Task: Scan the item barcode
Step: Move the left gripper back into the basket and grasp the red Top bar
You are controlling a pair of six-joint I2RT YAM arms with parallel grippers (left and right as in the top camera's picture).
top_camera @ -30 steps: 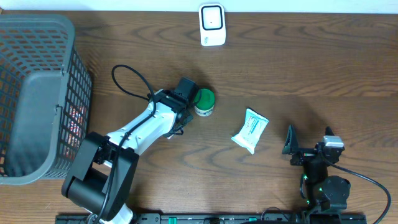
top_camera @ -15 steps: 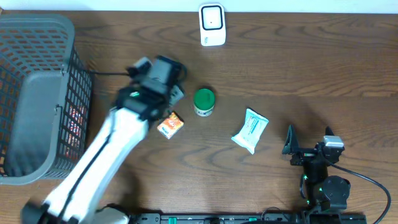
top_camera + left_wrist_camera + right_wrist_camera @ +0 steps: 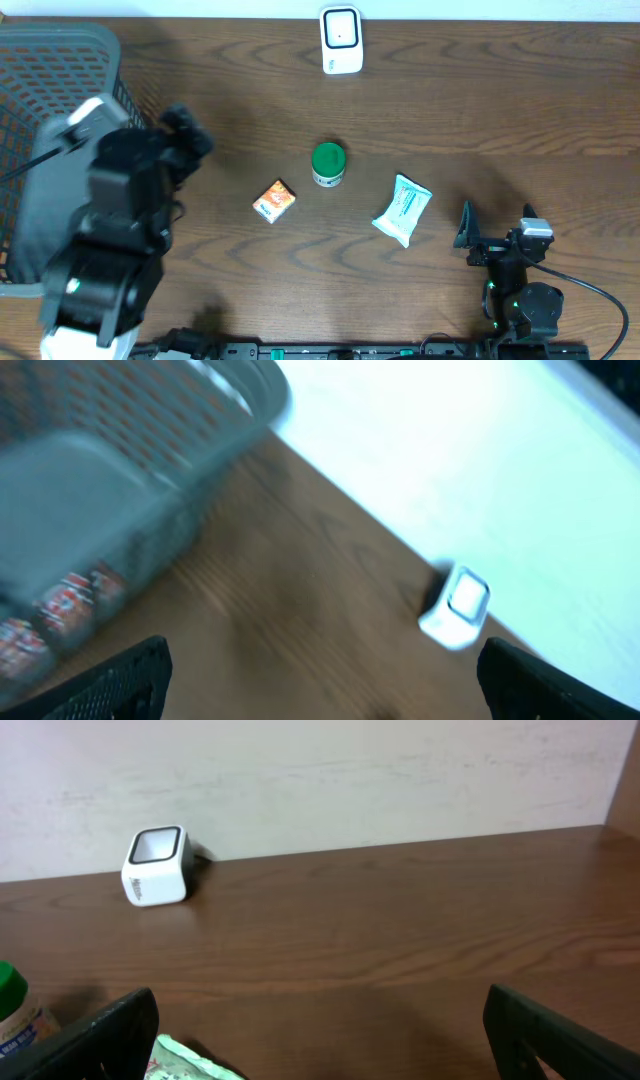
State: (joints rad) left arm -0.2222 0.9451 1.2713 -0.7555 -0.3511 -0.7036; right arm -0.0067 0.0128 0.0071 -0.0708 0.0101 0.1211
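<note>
The white barcode scanner (image 3: 341, 40) stands at the table's far edge and also shows in the wrist views as the scanner (image 3: 455, 606) (image 3: 156, 866). Three items lie mid-table: a small orange box (image 3: 273, 200), a green-lidded jar (image 3: 328, 164) and a white-and-teal packet (image 3: 401, 210). My left gripper (image 3: 185, 130) is raised and blurred beside the basket, well left of the items. In its wrist view the left gripper (image 3: 320, 695) is open and holds nothing. My right gripper (image 3: 497, 232) is held still above the table, right of the packet. Its wrist view shows the right gripper (image 3: 320, 1055) open and empty.
A grey mesh basket (image 3: 60, 150) fills the left side, with red-labelled packets inside; its wall (image 3: 120, 450) looms close in the left wrist view. The jar (image 3: 10, 1000) and the packet (image 3: 190, 1062) sit at the right wrist view's lower left.
My left gripper has opened, risen from beside the jar and swung left toward the basket, uncovering the orange box on the table. The right arm has not moved.
</note>
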